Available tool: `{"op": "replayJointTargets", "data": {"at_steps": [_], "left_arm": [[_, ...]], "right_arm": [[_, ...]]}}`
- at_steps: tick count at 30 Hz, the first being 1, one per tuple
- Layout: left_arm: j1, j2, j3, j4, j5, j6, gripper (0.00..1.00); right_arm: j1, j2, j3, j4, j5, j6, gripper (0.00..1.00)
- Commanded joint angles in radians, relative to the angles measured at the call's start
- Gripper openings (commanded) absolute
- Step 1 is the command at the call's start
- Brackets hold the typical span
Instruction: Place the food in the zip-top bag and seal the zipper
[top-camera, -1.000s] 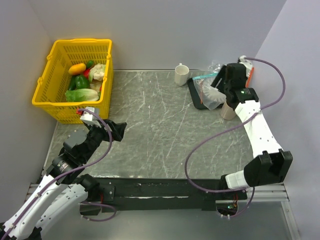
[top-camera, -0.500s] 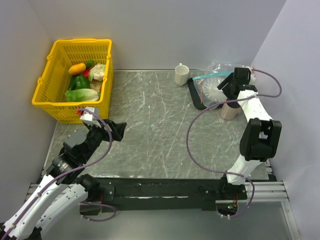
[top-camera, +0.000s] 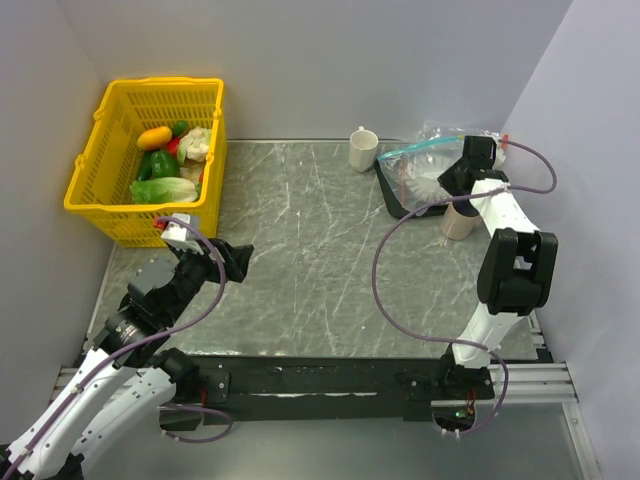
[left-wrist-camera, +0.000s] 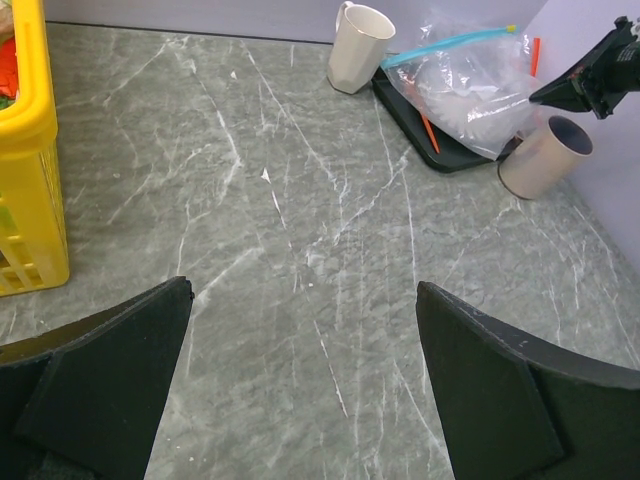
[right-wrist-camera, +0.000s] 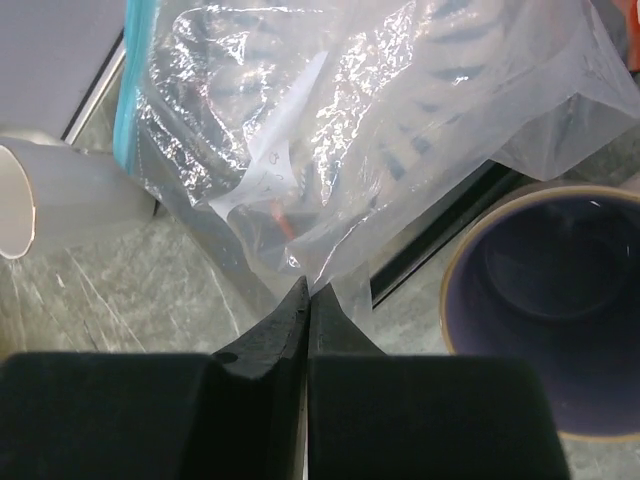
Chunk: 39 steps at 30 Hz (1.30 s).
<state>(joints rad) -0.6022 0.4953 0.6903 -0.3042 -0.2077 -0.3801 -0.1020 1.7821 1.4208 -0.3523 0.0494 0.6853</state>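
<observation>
Grey marbled table is filling the overhead view, with pale walls closing it in on three sides. One yellow basket of toy vegetables is sitting at the far left. One white mug, one black tray and one tan cup are standing at the far right. One zip-top bag is lying on the tray, its zipper running along the far edge (teal, easy to spot). Two grippers are showing. The left gripper is hanging near the basket, well apart from the bag, while the right gripper is pointing down at the bag's right side, just beside the tan cup.

From the left wrist, the fingers are standing spread wide over bare table, with bag, mug and cup far ahead.

From the right wrist, the fingers are pressing together at the bag's near crinkled edge (whether film is caught between them I cannot tell). The mug is flanking the bag on the left and the cup on the right.
</observation>
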Motion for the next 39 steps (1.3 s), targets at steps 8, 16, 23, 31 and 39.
{"op": "replayJointTargets", "data": {"at_steps": [8,16,23,31,39], "left_arm": [[0.010,0.014,0.003,0.022,-0.006,0.018,0.99],[0.015,0.014,0.005,0.022,-0.009,0.015,0.99],[0.015,-0.004,0.002,0.017,-0.018,0.010,0.99],[0.015,0.009,0.009,0.014,-0.013,0.012,0.99],[0.016,0.005,0.012,0.007,-0.027,0.006,0.99]], "right_arm": [[0.140,-0.315,-0.006,-0.007,0.018,-0.111,0.00],[0.385,-0.455,0.078,-0.123,-0.182,-0.182,0.00],[0.432,-0.568,-0.058,-0.145,-0.514,-0.205,0.00],[0.438,-0.717,-0.353,-0.292,-0.283,-0.263,0.87],[0.602,-0.710,-0.281,-0.353,-0.083,-0.271,0.75]]}}
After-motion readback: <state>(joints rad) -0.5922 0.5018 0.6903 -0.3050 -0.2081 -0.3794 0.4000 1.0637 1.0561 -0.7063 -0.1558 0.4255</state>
